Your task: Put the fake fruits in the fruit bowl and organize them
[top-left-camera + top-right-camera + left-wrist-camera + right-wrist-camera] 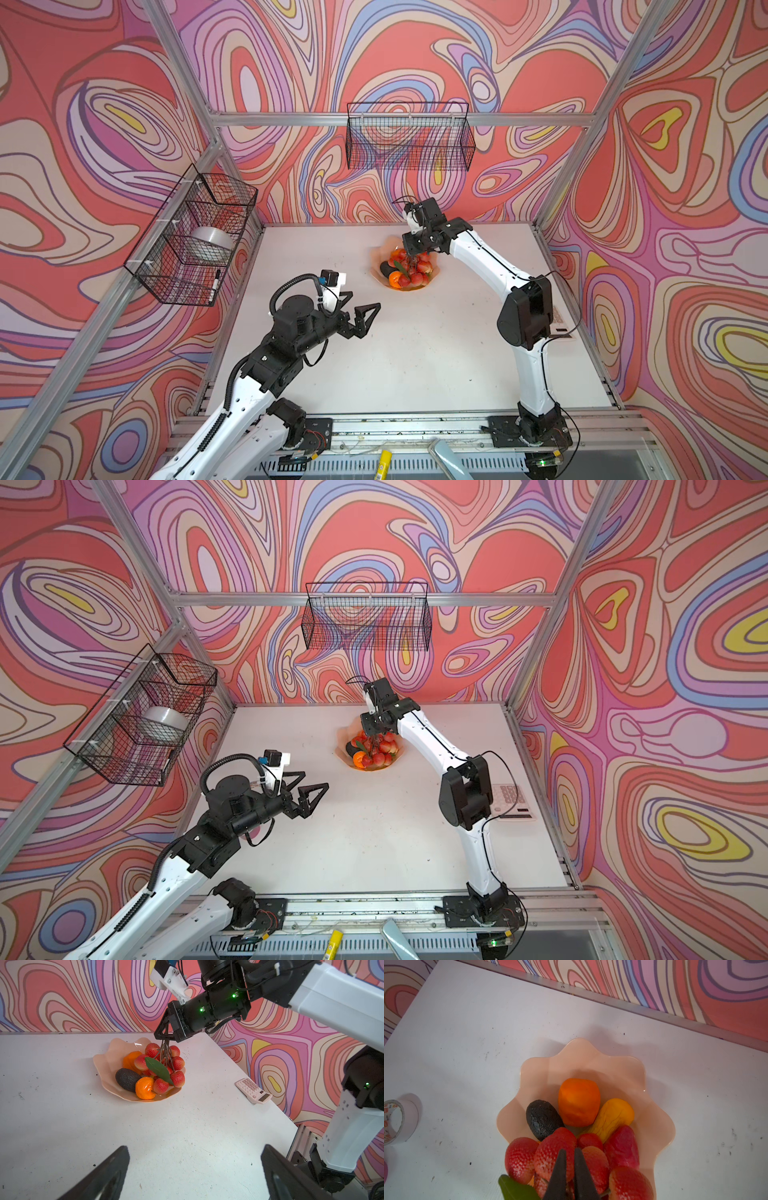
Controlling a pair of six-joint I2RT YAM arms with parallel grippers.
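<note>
Top views, both: right gripper (pixel 415 255), clamped on the stems of a bunch of red bumpy plastic berries with a green leaf (pixel 419 270), is hanging over the peach translucent scalloped fruit bowl (pixel 384 248); left gripper (pixel 365 300), jaws apart and empty, is idling well apart.

Left wrist view: dark bumpy avocado (pixel 126 1079) and small orange fruit (pixel 144 1087) are lying in the bowl; berries are dangling just above or onto them, which cannot be told. Step judged: last fruit going in; next calls for lowering, then releasing.

Right wrist view: white scuffed counter (pixel 467 1043) is carrying a tape roll (pixel 413 1118); swirled pink wallpaper (pixel 695 991) is backing it.

The bowl (pixel 591 1059) is peach, the berries (pixel 519 1157) red.
</note>
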